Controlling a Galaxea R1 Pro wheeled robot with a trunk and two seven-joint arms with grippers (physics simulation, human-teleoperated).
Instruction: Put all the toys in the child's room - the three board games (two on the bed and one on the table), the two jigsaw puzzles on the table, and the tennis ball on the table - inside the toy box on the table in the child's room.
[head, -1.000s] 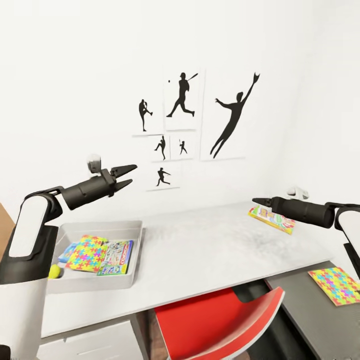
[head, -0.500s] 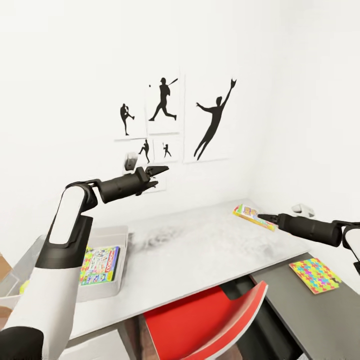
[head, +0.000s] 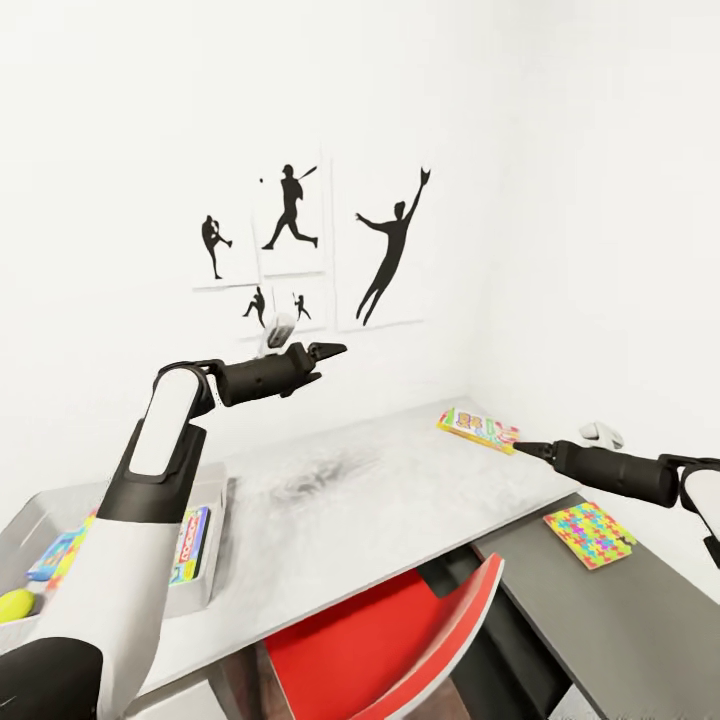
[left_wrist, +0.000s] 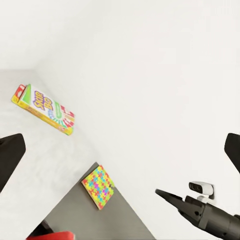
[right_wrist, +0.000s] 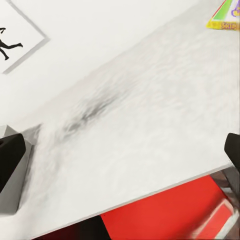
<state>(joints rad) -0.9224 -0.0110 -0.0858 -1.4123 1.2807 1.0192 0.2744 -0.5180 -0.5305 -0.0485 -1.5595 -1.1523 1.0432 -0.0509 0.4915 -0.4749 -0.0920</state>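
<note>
The grey toy box (head: 212, 520) stands at the left end of the light-grey table (head: 360, 500), partly hidden by my left arm. In it lie a printed board game (head: 190, 545), a blue board game (head: 52, 557) and the tennis ball (head: 15, 605). The Skip-Bo board game (head: 478, 428) (left_wrist: 45, 109) (right_wrist: 227, 15) lies at the table's far right corner. A jigsaw puzzle (head: 590, 520) (left_wrist: 99, 186) rests on the lower dark-grey top. My left gripper (head: 328, 352) hovers open high over the table's middle. My right gripper (head: 520, 447) (left_wrist: 162, 194) is open and empty, just right of the Skip-Bo box.
A red chair (head: 400, 640) (right_wrist: 165, 215) is tucked under the table's front edge. Black sports silhouettes (head: 390, 250) hang on the white wall behind. The room's corner lies past the table's right end.
The view has swung right, so everything has shifted left in the picture. My left arm has stretched out from above the toy box toward the table's middle. My right gripper stays beside the Skip-Bo box.
</note>
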